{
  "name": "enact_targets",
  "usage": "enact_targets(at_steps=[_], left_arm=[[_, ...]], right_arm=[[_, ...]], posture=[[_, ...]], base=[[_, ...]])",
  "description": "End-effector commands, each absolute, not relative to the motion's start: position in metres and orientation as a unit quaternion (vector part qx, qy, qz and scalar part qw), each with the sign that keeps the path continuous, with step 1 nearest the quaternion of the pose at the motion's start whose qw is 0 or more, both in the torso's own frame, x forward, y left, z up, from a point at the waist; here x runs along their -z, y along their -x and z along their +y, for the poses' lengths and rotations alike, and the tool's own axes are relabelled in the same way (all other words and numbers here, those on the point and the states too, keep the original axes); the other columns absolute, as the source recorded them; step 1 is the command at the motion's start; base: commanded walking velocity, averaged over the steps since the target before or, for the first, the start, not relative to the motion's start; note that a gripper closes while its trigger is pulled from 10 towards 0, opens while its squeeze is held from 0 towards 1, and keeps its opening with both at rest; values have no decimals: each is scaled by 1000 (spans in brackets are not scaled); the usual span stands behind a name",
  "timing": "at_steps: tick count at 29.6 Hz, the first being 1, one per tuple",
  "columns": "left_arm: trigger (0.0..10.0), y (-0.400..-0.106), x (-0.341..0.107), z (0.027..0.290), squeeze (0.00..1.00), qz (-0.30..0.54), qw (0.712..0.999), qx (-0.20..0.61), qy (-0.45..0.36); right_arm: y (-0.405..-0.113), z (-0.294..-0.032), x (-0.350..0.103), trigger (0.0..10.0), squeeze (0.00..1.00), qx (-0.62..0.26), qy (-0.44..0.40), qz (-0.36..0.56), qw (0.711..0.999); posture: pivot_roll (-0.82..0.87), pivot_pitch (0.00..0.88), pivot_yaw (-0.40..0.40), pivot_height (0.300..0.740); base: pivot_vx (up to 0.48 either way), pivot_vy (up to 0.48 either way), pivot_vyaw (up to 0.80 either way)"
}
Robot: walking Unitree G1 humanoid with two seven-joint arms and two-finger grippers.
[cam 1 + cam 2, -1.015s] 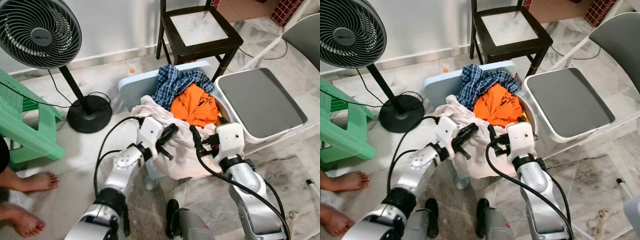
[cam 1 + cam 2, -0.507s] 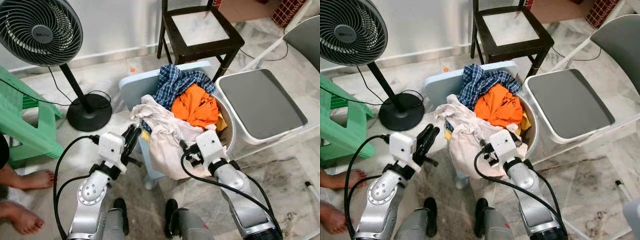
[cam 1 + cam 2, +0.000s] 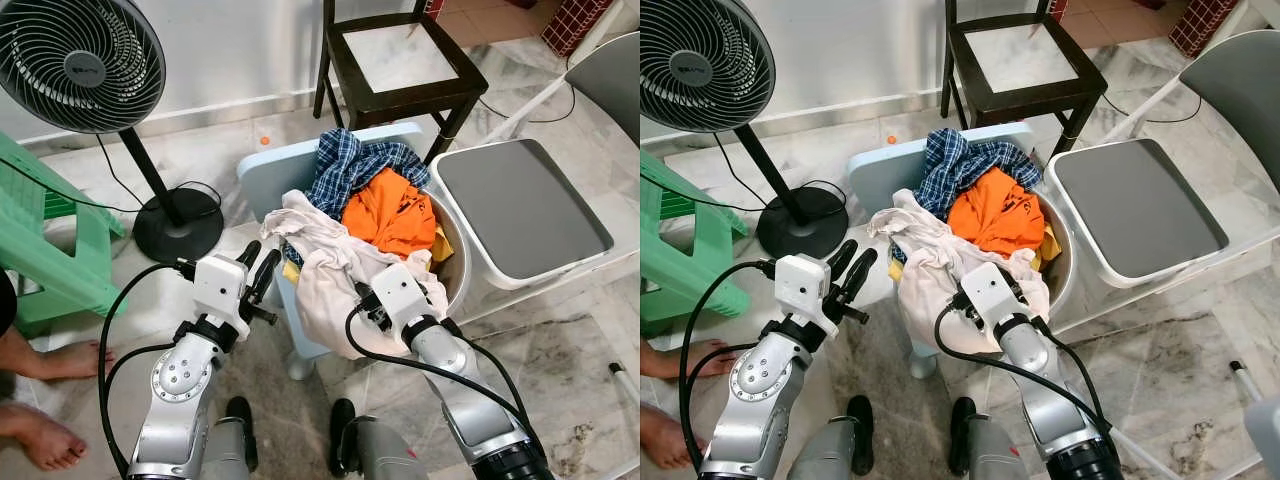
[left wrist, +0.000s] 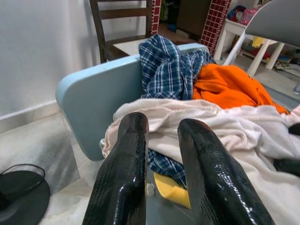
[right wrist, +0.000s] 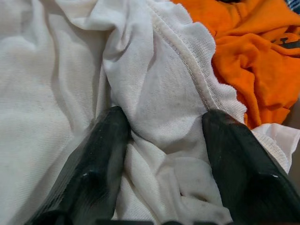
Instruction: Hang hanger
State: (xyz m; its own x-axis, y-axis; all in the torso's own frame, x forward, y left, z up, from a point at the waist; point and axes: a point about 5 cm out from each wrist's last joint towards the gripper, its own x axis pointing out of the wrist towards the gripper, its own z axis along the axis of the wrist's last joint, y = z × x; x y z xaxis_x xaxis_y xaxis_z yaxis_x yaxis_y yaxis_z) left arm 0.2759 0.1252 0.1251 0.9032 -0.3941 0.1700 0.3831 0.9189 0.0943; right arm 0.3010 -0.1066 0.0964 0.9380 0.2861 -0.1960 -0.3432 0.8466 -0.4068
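Hanger not clearly made out, possibly buried in the laundry basket. Right hand pressed into white cloth on the basket, fingers spread, gripping nothing. Left hand beside the basket, unclenched, empty.

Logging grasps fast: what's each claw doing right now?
Left claw: open, empty, beside the laundry basket.
Right claw: open, fingers pressed into the white cloth.
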Motion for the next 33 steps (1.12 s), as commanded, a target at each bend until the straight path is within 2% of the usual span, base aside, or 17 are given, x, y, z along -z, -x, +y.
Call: enact_targets(at_steps=[1,9,24,29,33], left_arm=[[10000,-271,-121,124,0,-81,976,201,-32],[10000,-273,-122,124,0,-77,977,198,-33],[10000,-275,-124,123,0,-79,977,197,-30],[10000,-273,-124,122,0,-79,975,205,-22],[10000,-272,-122,122,0,-77,975,205,-22]], right_arm=[[-299,-115,-89,0,0,-141,218,77,963],[-310,-127,-99,0,0,-82,192,55,976],[-310,-127,-98,0,0,-80,175,52,980],[-315,-139,-116,0,0,-36,133,10,990],[-321,-150,-127,0,0,-4,131,-10,991]], posture=[[128,350,-93,740],[131,343,-93,740],[126,336,-95,740],[128,338,-94,740],[126,340,-93,740]], base=[[0,0,0],[0,0,0],[0,0,0],[0,0,0],[0,0,0]])
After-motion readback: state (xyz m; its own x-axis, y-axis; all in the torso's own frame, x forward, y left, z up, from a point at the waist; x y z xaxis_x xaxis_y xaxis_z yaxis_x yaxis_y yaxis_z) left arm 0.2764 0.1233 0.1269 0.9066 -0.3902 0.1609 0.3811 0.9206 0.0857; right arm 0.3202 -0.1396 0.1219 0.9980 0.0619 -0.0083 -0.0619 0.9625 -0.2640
